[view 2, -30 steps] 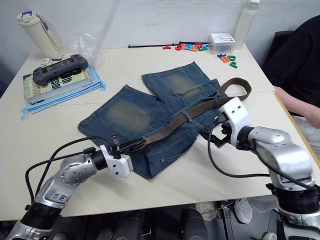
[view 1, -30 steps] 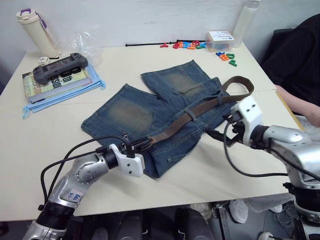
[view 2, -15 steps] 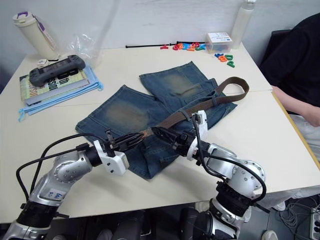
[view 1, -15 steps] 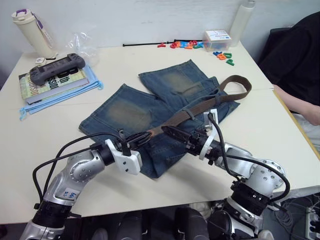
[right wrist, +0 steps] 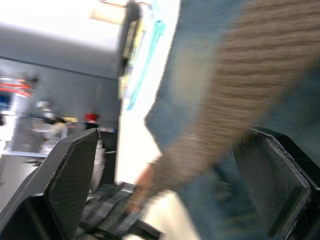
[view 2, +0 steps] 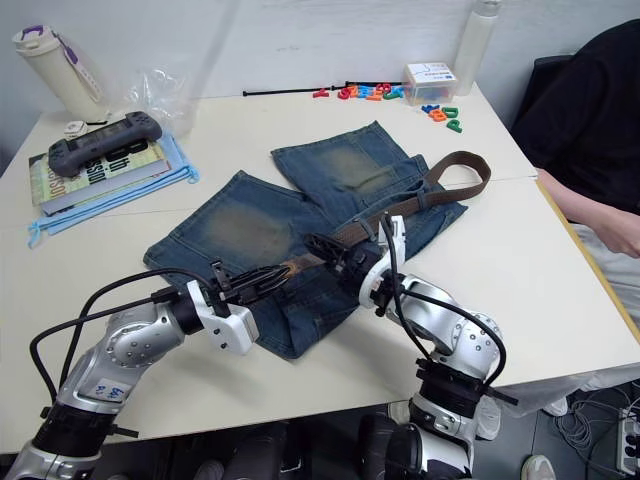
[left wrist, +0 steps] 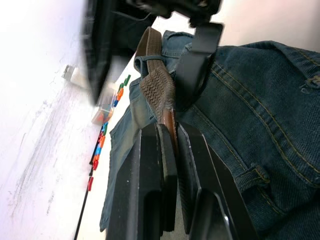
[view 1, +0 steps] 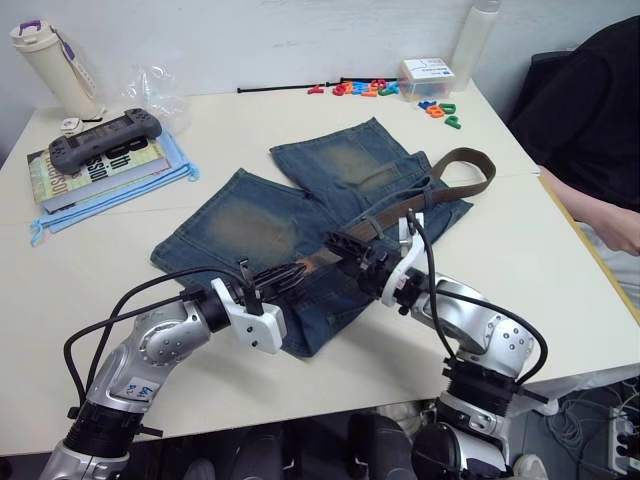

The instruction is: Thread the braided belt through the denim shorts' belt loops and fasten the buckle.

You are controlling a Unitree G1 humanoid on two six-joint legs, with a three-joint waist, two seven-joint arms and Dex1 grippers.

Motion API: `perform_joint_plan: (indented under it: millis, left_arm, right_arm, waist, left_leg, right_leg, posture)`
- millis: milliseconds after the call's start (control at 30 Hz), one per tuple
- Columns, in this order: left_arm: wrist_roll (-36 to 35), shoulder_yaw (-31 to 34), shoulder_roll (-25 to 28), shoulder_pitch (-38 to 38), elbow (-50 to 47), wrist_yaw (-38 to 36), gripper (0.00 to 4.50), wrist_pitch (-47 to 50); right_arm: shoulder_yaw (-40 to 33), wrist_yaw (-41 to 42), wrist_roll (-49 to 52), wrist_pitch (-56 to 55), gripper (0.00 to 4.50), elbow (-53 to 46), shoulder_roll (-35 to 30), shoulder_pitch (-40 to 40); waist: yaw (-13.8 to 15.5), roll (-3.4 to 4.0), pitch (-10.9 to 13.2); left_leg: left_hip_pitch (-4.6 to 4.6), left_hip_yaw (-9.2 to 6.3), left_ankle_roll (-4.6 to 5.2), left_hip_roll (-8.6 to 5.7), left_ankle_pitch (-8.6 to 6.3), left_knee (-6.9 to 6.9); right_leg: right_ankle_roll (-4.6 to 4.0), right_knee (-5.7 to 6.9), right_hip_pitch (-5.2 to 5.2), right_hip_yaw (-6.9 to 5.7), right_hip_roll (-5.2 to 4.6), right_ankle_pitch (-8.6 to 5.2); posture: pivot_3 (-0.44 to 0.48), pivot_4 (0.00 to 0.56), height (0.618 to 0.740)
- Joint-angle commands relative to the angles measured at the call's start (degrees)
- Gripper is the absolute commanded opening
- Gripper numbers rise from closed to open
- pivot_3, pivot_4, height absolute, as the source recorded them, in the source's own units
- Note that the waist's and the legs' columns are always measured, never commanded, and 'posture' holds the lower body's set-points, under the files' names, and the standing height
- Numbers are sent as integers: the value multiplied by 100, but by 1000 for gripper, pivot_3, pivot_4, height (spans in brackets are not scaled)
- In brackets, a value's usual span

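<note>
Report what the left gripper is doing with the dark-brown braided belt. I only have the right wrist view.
Observer: The left gripper is shut on the smooth tip of the dark-brown braided belt, above the near edge of the blue denim shorts.
Operator: Say where the rest of the strap goes.
Observer: It runs across the shorts, under a narrow denim belt loop. Then it curls back in a bend past their far side, on the pale table.
Operator: Place my right gripper against the left one.
Observer: The right gripper is open and straddles the belt. It sits close beside the left gripper's fingertips, pointing toward them.
</note>
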Motion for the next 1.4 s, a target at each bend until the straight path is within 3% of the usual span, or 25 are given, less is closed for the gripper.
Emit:
perform_joint_plan:
  millis: [33, 100, 233, 267, 433, 467, 533, 733, 900, 1100, 1400]
  left_arm:
    - [-41, 53, 19, 20, -200, 63, 0, -105]
    - [-55, 55, 24, 13, -183, 59, 0, -111]
    - [-143, 66, 27, 53, -195, 35, 0, -144]
    - [-181, 75, 31, 64, -201, 27, 431, -157]
    - [-479, 149, 65, 109, -222, -82, 2573, -71]
    - [-699, 171, 62, 167, -267, -178, 2766, 107]
    - [-1244, 244, 86, 327, -463, -417, 3709, 506]
    - [-4061, 1188, 332, 1638, -1531, -1075, 3709, 2901]
    - [-5173, 1857, 554, 2261, -1746, -1288, 3709, 4032]
    - [-5625, 2047, 501, 2291, -1877, -1378, 3709, 4567]
    - [-5443, 2113, 388, 2504, -1620, -1751, 3709, 4328]
  right_arm:
    - [444, -205, 603, -555, 3201, -115, -183, 111]
    - [647, -231, 700, -760, 2045, -137, -354, 191]
    - [985, -242, 908, -1145, 195, -196, -631, 328]
    - [1054, -229, 930, -1231, 21, -195, -700, 357]
    - [1335, -152, 1018, -1572, 0, -189, -965, 421]
    - [1389, -125, 1018, -1630, 0, -191, -1014, 426]
    - [1488, -54, 990, -1733, 0, -192, -1113, 423]
    - [1695, 236, 676, -2028, 0, -211, -1312, 358]
    - [1801, 740, 21, -2226, 0, -61, -1431, 346]
    - [2008, 1515, -1028, -2420, 0, 189, -1442, 373]
    - [1700, 1987, -1542, -2584, 0, 646, -1366, 196]
  waist:
    - [3, 0, 0]
    - [11, 0, 0]
    - [24, 0, 0]
    - [20, 0, 0]
    - [9, 0, 0]
    - [9, 0, 0]
    - [1, 0, 0]
    - [-57, 0, 0]
    - [-56, 4, 3]
    - [-30, 4, 3]
    - [-18, 5, 3]
  left_leg:
    - [0, 0, 0, 0, 0, 0]
    - [-1, 0, 1, -1, 0, 1]
    - [-1, 0, 2, 0, 0, 2]
    - [-1, 0, 2, 0, 0, 2]
    - [0, 0, 0, 4, 1, 0]
    - [0, 0, 0, 4, 1, 1]
    - [0, 0, 1, 3, 1, 2]
    - [1, -3, -3, 6, 2, 1]
    - [4, -9, -6, 6, 5, 5]
    - [5, -7, -7, 3, 2, 4]
    - [4, -6, -10, 3, 0, 1]
  right_leg:
    - [0, 0, 0, 0, 0, 0]
    - [1, -1, 1, 1, -2, 0]
    - [1, -1, 1, 1, -2, 1]
    - [1, 0, 0, 1, -2, 0]
    - [1, 0, 0, 1, 1, 0]
    - [1, 0, 0, 2, 1, 0]
    - [1, 0, 0, 4, 0, 0]
    - [1, -4, 2, 6, 0, 0]
    - [0, -1, 7, -1, 1, -1]
    - [0, -5, 8, 2, -1, 0]
    - [-1, -6, 4, 4, 0, -1]
  posture:
    - [0, 150, 717]
    - [0, 150, 717]
    - [0, 150, 717]
    - [0, 150, 717]
    - [0, 150, 717]
    - [0, 150, 717]
    - [0, 150, 717]
    - [0, 150, 717]
    - [0, 150, 717]
    - [0, 150, 717]
    - [0, 150, 717]
